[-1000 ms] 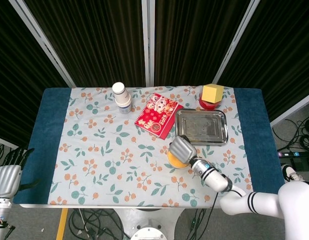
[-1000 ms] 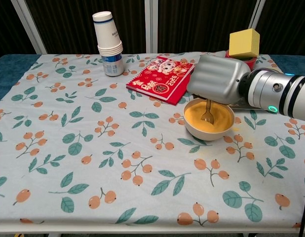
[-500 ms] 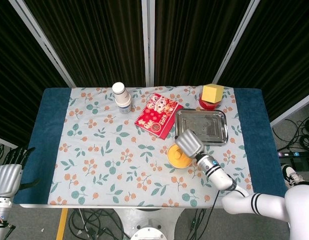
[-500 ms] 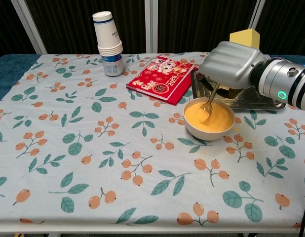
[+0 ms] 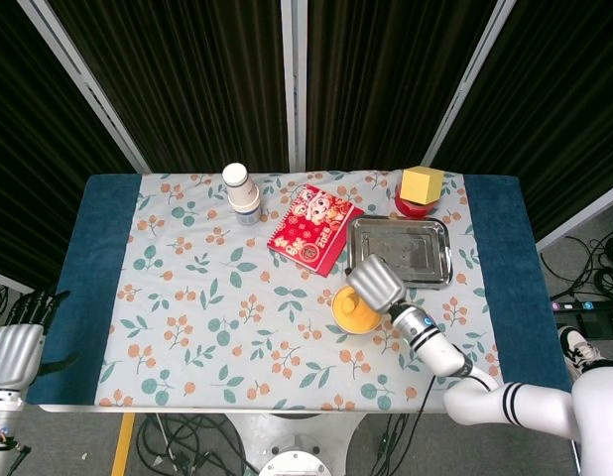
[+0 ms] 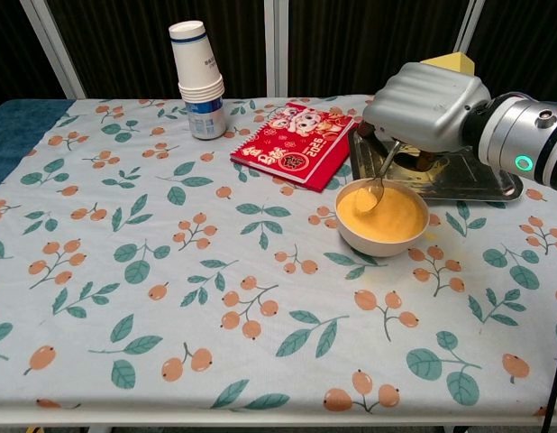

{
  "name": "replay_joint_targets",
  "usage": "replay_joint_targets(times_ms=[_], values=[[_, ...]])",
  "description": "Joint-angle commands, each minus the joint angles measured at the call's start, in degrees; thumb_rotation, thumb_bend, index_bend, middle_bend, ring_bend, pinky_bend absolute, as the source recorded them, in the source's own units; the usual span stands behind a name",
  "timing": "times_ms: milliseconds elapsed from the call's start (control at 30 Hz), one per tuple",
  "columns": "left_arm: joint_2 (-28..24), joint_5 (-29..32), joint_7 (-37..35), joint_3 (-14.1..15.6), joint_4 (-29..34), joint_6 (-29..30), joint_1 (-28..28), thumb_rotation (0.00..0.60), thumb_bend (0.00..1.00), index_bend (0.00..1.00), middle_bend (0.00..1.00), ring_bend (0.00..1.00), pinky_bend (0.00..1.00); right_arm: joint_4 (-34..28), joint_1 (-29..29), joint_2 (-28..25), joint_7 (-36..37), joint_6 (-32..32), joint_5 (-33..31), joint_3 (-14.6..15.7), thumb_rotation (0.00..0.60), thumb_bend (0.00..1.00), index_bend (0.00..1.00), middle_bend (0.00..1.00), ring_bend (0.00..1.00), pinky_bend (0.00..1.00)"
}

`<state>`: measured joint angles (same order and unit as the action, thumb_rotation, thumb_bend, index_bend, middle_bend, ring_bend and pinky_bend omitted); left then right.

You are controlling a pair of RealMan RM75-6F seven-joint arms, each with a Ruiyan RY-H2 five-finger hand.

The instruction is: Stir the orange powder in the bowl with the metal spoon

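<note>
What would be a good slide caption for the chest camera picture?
Robot's right hand holds a metal spoon tip-down in a bowl of orange powder on a floral tablecloth.

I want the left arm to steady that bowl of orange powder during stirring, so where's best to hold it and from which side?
Probably the bowl's outer wall just under the rim, coming from its left side. The right robot hand and spoon occupy the upper right, the metal tray sits close behind, and the red booklet lies back-left. The left side has bare tablecloth, and the rounded wall suits a wrap of fingers.
</note>
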<state>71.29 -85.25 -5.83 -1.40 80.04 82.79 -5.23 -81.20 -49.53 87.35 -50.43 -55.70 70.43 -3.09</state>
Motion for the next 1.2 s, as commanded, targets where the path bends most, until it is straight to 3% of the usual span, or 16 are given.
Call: replay_joint_targets(times_ms=[33, 200, 333, 867, 1200], values=[[0.1, 0.0, 0.0, 0.0, -0.1, 0.1, 0.1, 0.600, 0.09, 0.17, 0.12, 0.07, 0.10, 0.3, -1.2, -0.2, -2.5, 0.9, 2.5, 1.1, 0.600, 0.54, 0.84, 0.93, 0.92, 1.00], [0.5, -0.1, -0.5, 0.1, -0.4, 0.5, 0.4, 0.600, 0.09, 0.17, 0.12, 0.07, 0.10, 1.3, -4.0, -0.3, -9.5, 4.2, 7.8, 4.2, 0.600, 0.54, 0.84, 0.93, 0.92, 1.00], [0.7, 0.0, -1.0, 0.3, -1.0, 0.4, 0.5, 0.600, 0.09, 0.17, 0.12, 0.07, 0.10, 3.6, -5.2, 0.0, -16.4, 3.5, 13.1, 5.9, 0.600, 0.54, 0.84, 0.93, 0.91, 1.00], [1.3, -0.3, -1.6, 0.2, -1.9, 0.8, 0.6, 0.600, 0.09, 0.17, 0.12, 0.07, 0.10, -0.9, -5.5, -2.9, -20.9, 3.7, 15.2, 3.6, 0.600, 0.53, 0.84, 0.93, 0.91, 1.00], [1.6, -0.1, -1.5, 0.2, -1.9, 0.5, 0.6, 0.600, 0.09, 0.17, 0.12, 0.07, 0.10, 2.9, -4.0, -0.6, -26.8, 3.8, 14.0, 3.5, 0.600, 0.51, 0.84, 0.93, 0.91, 1.00]])
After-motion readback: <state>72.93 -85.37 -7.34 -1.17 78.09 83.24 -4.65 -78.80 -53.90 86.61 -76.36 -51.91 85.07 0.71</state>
